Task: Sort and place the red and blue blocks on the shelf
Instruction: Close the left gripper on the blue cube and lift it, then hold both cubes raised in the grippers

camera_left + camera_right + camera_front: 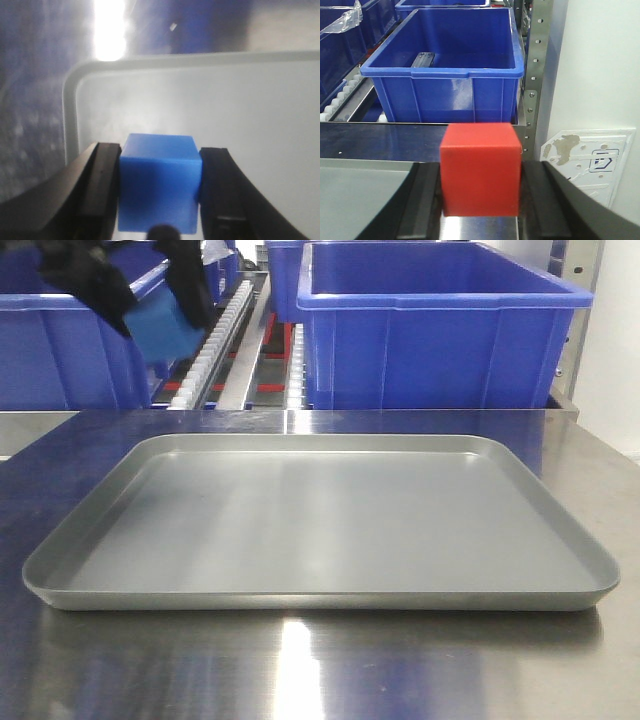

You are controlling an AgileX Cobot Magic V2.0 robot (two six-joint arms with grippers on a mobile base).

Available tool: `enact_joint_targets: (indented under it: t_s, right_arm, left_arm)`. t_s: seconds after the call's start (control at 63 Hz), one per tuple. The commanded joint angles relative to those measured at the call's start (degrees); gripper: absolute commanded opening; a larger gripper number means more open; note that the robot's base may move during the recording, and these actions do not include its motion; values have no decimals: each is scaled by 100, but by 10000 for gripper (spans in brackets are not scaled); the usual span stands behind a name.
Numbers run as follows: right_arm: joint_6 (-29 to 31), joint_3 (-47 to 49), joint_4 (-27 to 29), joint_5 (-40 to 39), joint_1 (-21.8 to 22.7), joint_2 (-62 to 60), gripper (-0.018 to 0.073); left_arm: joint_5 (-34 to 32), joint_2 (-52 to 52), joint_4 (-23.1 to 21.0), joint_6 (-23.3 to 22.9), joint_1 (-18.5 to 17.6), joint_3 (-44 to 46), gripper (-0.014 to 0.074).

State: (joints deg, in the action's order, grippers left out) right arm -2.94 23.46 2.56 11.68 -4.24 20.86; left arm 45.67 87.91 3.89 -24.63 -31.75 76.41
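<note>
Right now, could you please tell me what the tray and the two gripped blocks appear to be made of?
Tray: probably moulded plastic; grey, dull sheen. Blue block and red block: likely moulded plastic, painted wood possible; uniform colour, smooth matte faces, crisp edges.

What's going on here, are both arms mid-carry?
Yes, each arm is carrying one block. The left jaws are shut on a blue block, held in the air over a corner of the grey tray. The right jaws are shut on a red block, facing a blue bin behind the steel table. The tray holds nothing, and neither block has been set down yet.
</note>
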Motion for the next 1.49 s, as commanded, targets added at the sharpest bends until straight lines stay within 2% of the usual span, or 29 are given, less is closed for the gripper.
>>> enact_joint_targets:
  t_s: [0.0,0.143,0.254,0.381,0.524,0.667,0.778,1.001,1.064,1.175,1.477]
  right_arm:
    - [36,159,15,-513,36,23,375]
    - [36,159,15,-513,36,23,375]
    - [36,159,15,-513,36,23,375]
    - [36,159,15,-513,36,23,375]
    - [36,159,15,-513,36,23,375]
    - [36,159,15,-513,36,23,375]
    - [36,159,15,-513,36,23,375]
    - [36,159,15,-513,36,23,375]
    - [36,159,15,-513,36,23,375]
    - [36,159,15,-513,36,23,375]
    - [36,159,15,-513,36,23,375]
  left_arm:
    - [-964,-692,-193,603,95,-265,321]
    - [-1962,-1448,-810,1649,400,-1100,321]
    - [-2461,-2060,-950,2132,712,-1708,321]
    - [-2931,-2775,-975,2351,1217,-2374,321]
    - [-3482,-3566,-1085,2373,1862,-3118,321]
    - [-4034,-4256,-1390,2373,2223,-3777,321]
    - [-4412,-4792,-1683,2373,2308,-4225,321]
    - [-5125,-5506,-1711,2373,2321,-4938,321]
    - [-5226,-5567,-1536,2373,2321,-5053,321]
    - [-5248,-5577,-948,2373,2321,-5155,321]
    - [-5248,-5577,-948,2373,2321,-5155,321]
